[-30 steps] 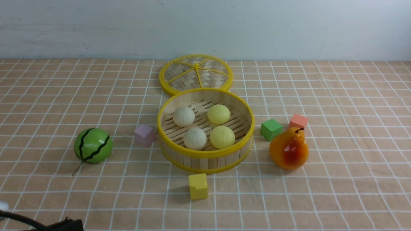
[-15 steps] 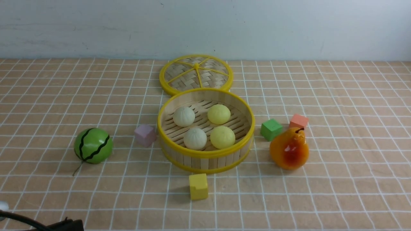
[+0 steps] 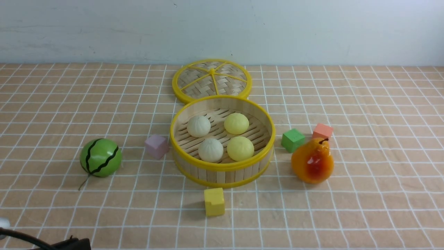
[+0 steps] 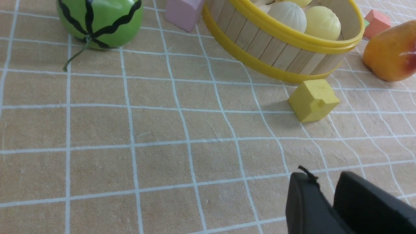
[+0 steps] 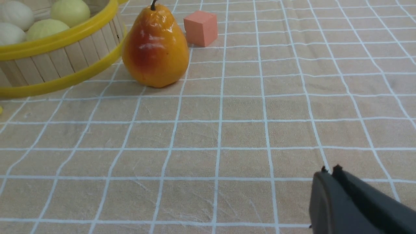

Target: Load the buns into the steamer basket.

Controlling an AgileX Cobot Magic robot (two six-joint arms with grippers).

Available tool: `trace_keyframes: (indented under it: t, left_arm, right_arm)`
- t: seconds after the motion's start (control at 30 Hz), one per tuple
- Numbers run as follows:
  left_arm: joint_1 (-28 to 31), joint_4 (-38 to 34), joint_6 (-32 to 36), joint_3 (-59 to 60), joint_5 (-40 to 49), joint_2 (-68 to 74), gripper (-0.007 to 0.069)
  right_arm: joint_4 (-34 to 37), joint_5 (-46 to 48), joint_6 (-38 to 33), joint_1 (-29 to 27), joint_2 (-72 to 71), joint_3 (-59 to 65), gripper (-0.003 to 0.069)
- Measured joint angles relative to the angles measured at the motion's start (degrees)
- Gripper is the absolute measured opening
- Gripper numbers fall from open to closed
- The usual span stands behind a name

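Observation:
Four buns lie inside the steamer basket (image 3: 222,166) at the table's middle: two off-white (image 3: 198,126) (image 3: 210,150) on its left side and two pale yellow (image 3: 236,123) (image 3: 240,148) on its right. My left gripper (image 4: 321,177) hangs low over bare cloth, near the table's front and well short of the basket (image 4: 260,42). Its fingers stand slightly apart and hold nothing. My right gripper (image 5: 330,170) is shut and empty over bare cloth, on the near side of the pear (image 5: 155,48). Only a dark part of the left arm (image 3: 73,243) shows in the front view.
The flat woven lid (image 3: 211,80) lies just behind the basket. A green watermelon ball (image 3: 100,157) sits at the left and an orange pear (image 3: 312,160) at the right. Lilac (image 3: 156,146), green (image 3: 293,140), salmon (image 3: 322,131) and yellow (image 3: 214,201) cubes ring the basket.

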Motion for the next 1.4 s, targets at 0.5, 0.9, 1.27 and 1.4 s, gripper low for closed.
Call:
trace_keyframes:
  t: [0.5,0.9,1.27,1.4]
  left_arm:
    - [0.9,1.6,0.0,1.3,-2.3,-1.0,0.0141]
    - [16.3,2.2,-0.1,9.8,8.0,-29.0,-0.0013]
    - [17.4,1.8,-0.1,10.3,15.4,-31.3,-0.0013]
    - [17.4,1.8,-0.1,10.3,15.4,-31.3,-0.0013]
  right_arm:
    - [0.0,0.0,0.0,0.0,0.0,0.0,0.0011]
    - [0.1,0.0,0.0,0.0,0.0,0.0,0.0023]
    - [0.0,0.0,0.0,0.0,0.0,0.0,0.0032]
    - [0.0,0.0,0.0,0.0,0.0,0.0,0.0036]
